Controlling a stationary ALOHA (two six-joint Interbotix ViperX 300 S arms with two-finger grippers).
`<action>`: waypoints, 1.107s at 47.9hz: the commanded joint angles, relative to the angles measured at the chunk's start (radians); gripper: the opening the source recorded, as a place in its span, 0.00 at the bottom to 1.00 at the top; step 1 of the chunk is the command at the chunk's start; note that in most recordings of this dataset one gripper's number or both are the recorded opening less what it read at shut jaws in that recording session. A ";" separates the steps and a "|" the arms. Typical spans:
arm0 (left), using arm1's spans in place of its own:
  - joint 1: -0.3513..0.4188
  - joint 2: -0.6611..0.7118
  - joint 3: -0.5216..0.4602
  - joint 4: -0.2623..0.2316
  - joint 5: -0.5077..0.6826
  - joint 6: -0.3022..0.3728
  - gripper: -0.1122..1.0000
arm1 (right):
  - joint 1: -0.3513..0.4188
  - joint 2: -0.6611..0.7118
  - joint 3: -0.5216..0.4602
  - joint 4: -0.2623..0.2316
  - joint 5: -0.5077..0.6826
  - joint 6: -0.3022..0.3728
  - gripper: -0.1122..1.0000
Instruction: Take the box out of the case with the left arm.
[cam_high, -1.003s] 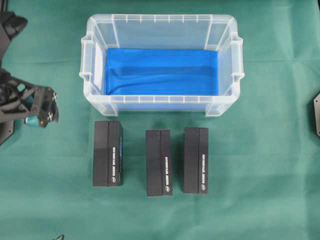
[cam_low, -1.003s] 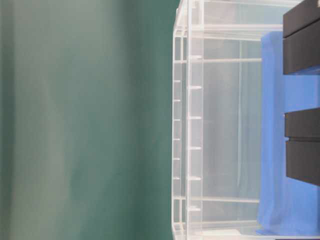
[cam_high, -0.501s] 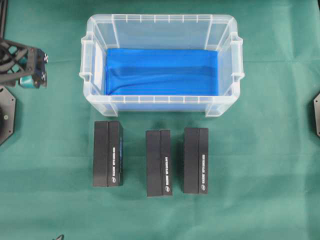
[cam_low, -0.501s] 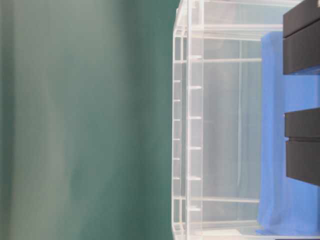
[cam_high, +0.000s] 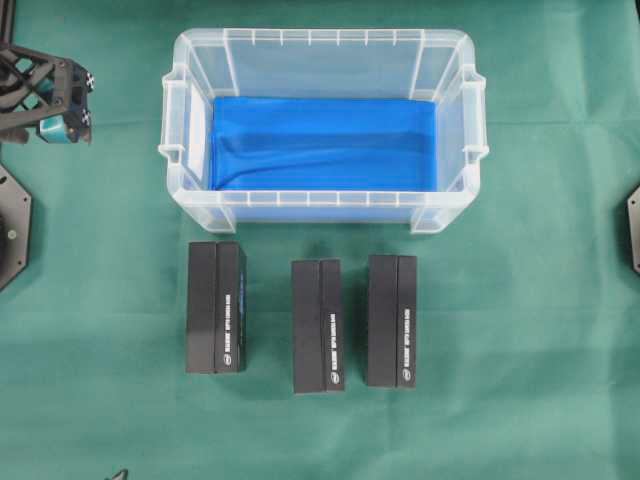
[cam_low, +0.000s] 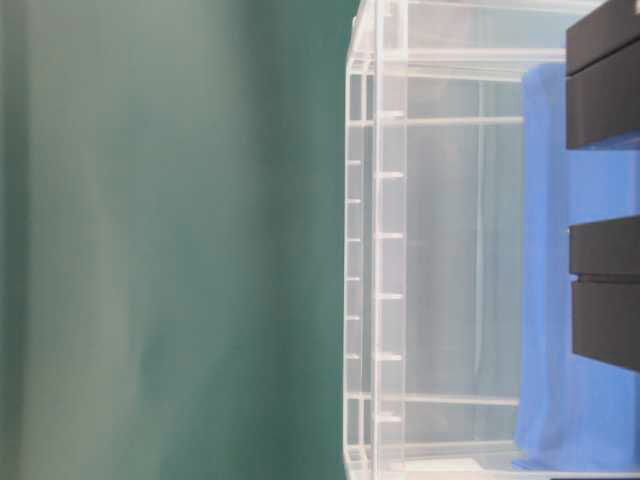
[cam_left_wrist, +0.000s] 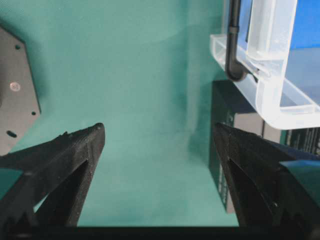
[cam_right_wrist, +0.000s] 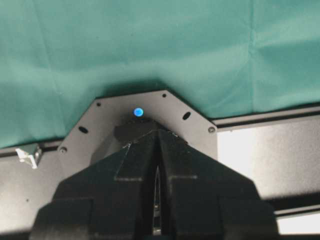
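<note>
Boxes (cam_high: 216, 307) lie outside the case (cam_high: 187, 105), well apart from the released left claw (cam_high: 58, 115).

Inspector: Count of cases?
Clerk: One clear case (cam_high: 322, 60), with one blue sheet (cam_high: 322, 143) lining its bottom.
Inspector: Boxes?
Clerk: Three black boxes, at left (cam_high: 216, 307), middle (cam_high: 318, 325) and right (cam_high: 391, 321) (all on the green cloth (cam_high: 540, 330), none inside the case).
Inspector: Grippers in view?
Clerk: Two: left gripper (cam_left_wrist: 159, 134), right gripper (cam_right_wrist: 158, 137).
</note>
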 joint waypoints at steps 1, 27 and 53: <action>0.005 -0.005 -0.017 0.003 0.000 0.002 0.92 | -0.002 0.003 -0.011 -0.003 0.000 0.000 0.10; 0.005 -0.003 -0.017 0.003 0.000 0.003 0.92 | -0.002 0.000 -0.009 -0.003 0.002 0.000 0.10; 0.005 -0.003 -0.018 0.003 0.000 0.003 0.92 | -0.002 0.000 0.023 -0.003 0.002 0.000 0.10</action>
